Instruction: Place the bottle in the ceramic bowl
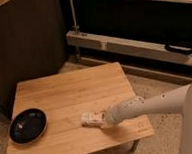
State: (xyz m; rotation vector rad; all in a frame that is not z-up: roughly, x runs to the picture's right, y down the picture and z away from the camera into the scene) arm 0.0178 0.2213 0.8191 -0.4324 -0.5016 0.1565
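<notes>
Presently the gripper (104, 119) sits at the bottle (92, 118) lying on the tabletop (70, 91), right of the ceramic bowl (27, 125); grasp stage, then lift and carry left.
</notes>
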